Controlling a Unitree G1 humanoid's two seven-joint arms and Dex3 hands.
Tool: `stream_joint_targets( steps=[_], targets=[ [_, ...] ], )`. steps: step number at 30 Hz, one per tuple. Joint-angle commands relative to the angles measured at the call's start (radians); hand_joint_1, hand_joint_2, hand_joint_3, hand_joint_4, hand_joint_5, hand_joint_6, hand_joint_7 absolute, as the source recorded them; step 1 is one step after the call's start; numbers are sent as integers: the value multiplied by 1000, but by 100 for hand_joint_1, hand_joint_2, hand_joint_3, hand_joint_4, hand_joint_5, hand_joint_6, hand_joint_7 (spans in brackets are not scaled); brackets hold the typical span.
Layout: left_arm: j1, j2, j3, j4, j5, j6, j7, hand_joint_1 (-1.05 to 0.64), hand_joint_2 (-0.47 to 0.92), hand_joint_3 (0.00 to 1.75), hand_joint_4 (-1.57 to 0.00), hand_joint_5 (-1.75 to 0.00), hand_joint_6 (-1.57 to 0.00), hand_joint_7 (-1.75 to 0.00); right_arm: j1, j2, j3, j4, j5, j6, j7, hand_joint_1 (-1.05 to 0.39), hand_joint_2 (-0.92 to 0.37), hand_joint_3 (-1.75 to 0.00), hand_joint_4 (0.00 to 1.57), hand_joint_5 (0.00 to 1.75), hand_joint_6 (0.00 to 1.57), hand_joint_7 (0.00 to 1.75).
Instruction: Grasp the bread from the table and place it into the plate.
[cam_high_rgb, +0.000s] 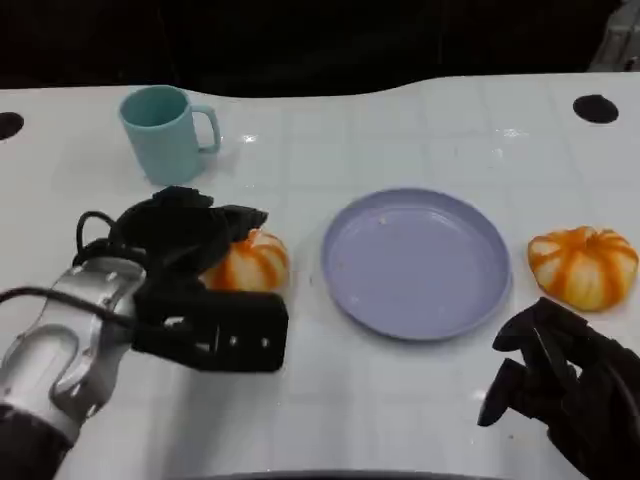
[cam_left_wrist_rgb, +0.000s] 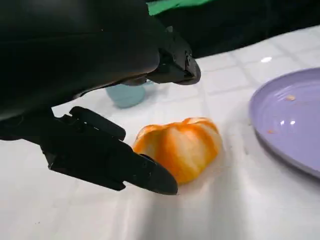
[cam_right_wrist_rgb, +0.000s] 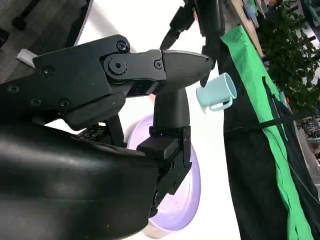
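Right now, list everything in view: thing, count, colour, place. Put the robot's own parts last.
bread: two, orange with white stripes; one left of the plate by the left hand's open fingers, still on the table; the other right of the plate, apart from it.
plate: one, lavender, middle of the table, with nothing on it but small crumbs.
mug: one, pale teal, far left of the table, upright, handle to the right.
table: one, white, with dark round holes near the far corners.
left hand: one, black, fingers open, by the left bread; contact unclear.
right hand: one, black, near right, holding nothing, fingers curled.
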Motion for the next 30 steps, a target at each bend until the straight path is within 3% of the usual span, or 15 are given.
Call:
stream_joint_targets(
  steps=[1,12,22,30],
  targets=[
    [-78,-28,-8,121,-29,12,-9,-47,83,0,0,-22,-21,0,2,-16,-12,-10,12,5,8,-47,-92,-35,64,175,51,159],
    [-240,-113,-44,453,-62,-15,30,-49,83,0,-2,-17,-19,0,6,-16,-13,-7,12,0,14,-47,-92,-35,64,175,51,159],
    [-290,-164,-65,593,-93,-36,39,-53,83,0,-5,-14,-20,-1,9,-23,-16,-13,11,2,16,-47,-92,-35,64,175,51,159],
    [-310,-205,-85,702,-95,-44,82,-47,84,0,-9,-10,-21,0,15,-24,-21,-20,20,4,19,-46,-92,-35,64,175,50,159]
  ],
)
